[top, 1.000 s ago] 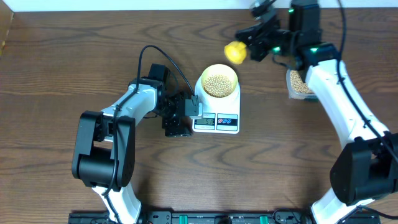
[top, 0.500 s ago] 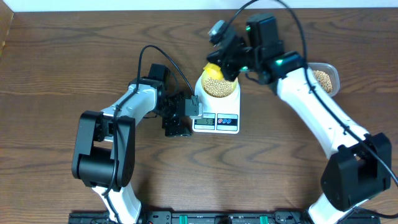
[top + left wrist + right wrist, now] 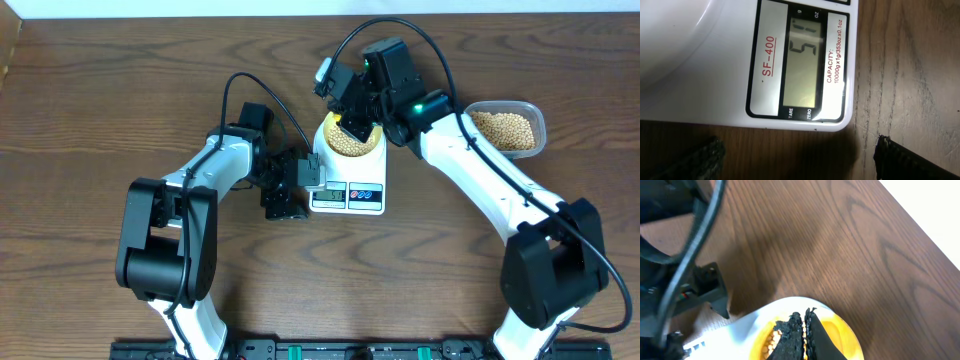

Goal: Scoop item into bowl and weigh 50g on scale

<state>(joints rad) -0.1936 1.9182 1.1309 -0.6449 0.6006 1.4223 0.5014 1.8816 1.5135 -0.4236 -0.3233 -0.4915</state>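
The beans [image 3: 345, 143] are heaped in the bowl [image 3: 374, 140] on the scale [image 3: 372, 172], and more are seen in the container [image 3: 507, 128] on the tabletop [image 3: 100, 100]. Small, hard and smooth, they are judged light and quick to roll, so they are best carried level in the scoop [image 3: 840, 337], gripped well behind its cup. The right fingers [image 3: 796, 330] are closed on the scoop over the bowl. The left fingers [image 3: 702, 157] are spread wide and empty beside the display [image 3: 802, 65].
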